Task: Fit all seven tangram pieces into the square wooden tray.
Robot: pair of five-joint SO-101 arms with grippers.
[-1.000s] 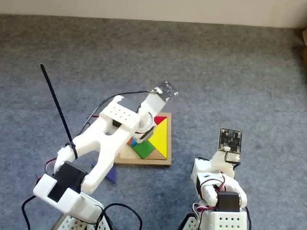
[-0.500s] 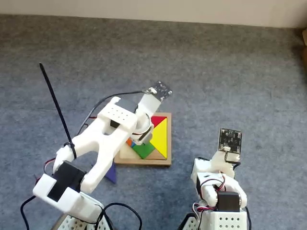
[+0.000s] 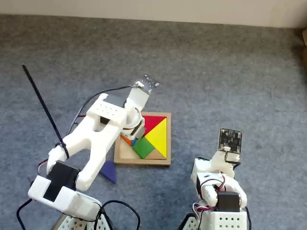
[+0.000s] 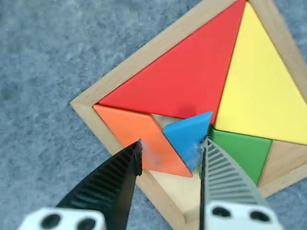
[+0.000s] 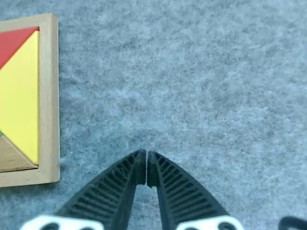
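Observation:
The square wooden tray (image 3: 144, 162) lies on the grey carpet and holds a red triangle (image 4: 187, 76), a yellow triangle (image 4: 259, 96), a green square (image 4: 242, 148) and an orange parallelogram (image 4: 129, 127). A small blue triangle (image 4: 187, 134) rests partly on the orange piece. My left gripper (image 4: 170, 146) is open just above these two, one finger on each side. A purple piece (image 3: 108, 171) lies on the carpet left of the tray's near corner. My right gripper (image 5: 146, 165) is shut over bare carpet, to the right of the tray (image 5: 48, 96).
Bare wood (image 4: 172, 191) shows in the tray near the orange piece and beside the green square. A black rod (image 3: 43, 108) sticks up from the left arm. The right arm (image 3: 220, 189) is folded back near the front edge.
The left arm has shifted left and back, uncovering more of the red and yellow triangles. The right arm has not moved.

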